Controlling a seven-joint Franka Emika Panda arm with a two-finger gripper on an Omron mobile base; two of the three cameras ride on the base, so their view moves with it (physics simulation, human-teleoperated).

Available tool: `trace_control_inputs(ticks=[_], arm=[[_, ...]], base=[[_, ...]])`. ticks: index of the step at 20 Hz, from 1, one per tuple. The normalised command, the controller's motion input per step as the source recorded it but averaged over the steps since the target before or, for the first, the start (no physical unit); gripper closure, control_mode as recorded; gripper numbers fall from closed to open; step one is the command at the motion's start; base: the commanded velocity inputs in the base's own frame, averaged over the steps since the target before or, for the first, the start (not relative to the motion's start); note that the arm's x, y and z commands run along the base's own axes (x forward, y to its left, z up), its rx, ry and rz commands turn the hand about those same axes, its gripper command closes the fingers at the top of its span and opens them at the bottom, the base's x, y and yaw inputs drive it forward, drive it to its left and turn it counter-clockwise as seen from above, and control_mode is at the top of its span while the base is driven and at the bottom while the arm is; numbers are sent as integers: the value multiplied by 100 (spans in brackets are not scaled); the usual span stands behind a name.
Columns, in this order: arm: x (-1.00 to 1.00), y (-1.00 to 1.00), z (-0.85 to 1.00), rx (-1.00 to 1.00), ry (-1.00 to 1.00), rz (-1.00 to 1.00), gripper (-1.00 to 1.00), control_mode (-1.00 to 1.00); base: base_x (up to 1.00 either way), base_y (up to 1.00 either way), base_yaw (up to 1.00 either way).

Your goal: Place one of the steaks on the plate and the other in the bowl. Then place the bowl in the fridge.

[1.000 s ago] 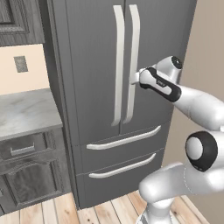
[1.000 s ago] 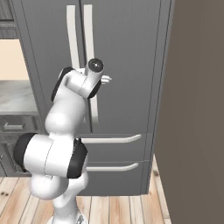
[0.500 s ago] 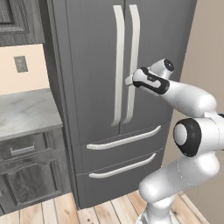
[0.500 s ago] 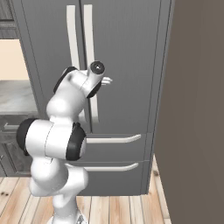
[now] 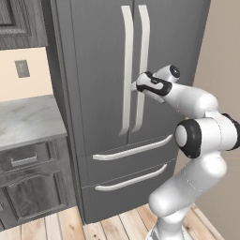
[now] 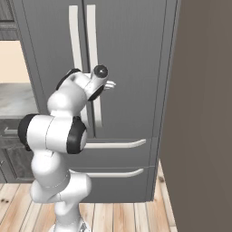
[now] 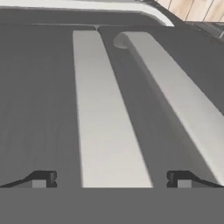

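Observation:
The fridge stands shut, a tall grey steel French-door unit with two long pale handles and two drawers below. My gripper is at mid-height of the right door's handle, also seen as the gripper from the other side. In the hand view the gripper is open, and the right door's handle runs between its two fingertips without either visibly touching it. The left door's handle lies beside it. The steaks, the plate and the bowl are out of view.
A grey marble counter over dark cabinet drawers adjoins the fridge's left side. A tall brown wall panel stands close on the fridge's right. Wooden floor lies in front.
The hand has edged left and closer to the fridge doors, onto the right handle, while the elbow has risen and moved forward. The jaws have stayed open and the fridge has stayed shut.

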Motion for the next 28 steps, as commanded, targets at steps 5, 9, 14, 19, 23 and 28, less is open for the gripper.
trace_control_inputs(ticks=[5, 9, 14, 19, 23, 28], arm=[[39, 1, -60, 0, -8, 0, -100, -100], [39, 0, -87, -3, -14, 0, -100, -100], [45, 5, -89, -8, -9, 0, 100, -100], [36, -8, -32, 0, -2, 4, 100, -100], [10, -3, -22, -4, 0, 2, 100, -100], [0, -25, -16, -2, -3, 0, 100, -100]], base=[[0, 0, 0], [0, 0, 0], [0, 0, 0], [0, 0, 0], [0, 0, 0], [0, 0, 0]])
